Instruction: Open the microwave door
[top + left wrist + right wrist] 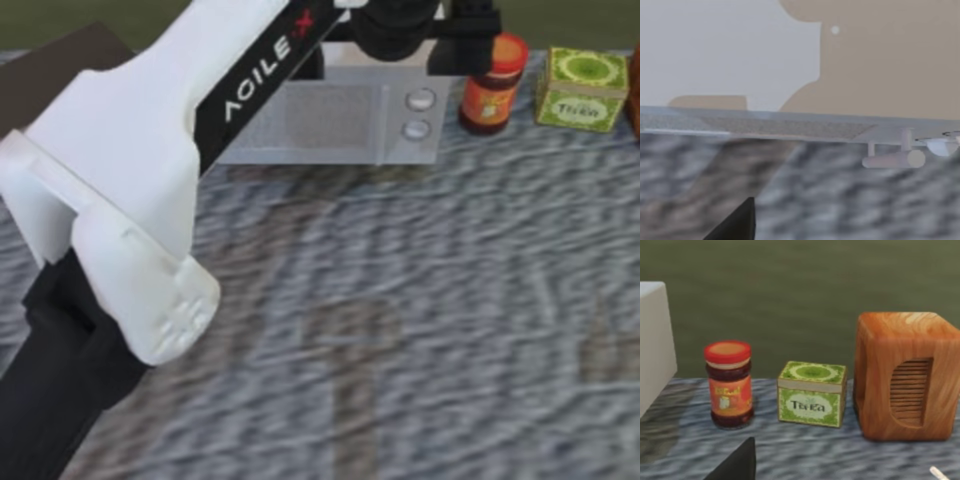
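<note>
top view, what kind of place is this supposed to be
Most likely a rendered kitchen-style tabletop: a microwave with two knobs stands at the far edge of a grey-patterned table, with a red-lidded jar and a green tea box beside it.

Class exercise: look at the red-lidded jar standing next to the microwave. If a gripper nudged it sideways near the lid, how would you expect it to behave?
The jar is taller than wide and stands upright, so a push near its red lid would probably tip it rather than slide it. Once down, its round body would likely roll. It looks like dark-filled glass, so probably rigid, fairly heavy and breakable.
</note>
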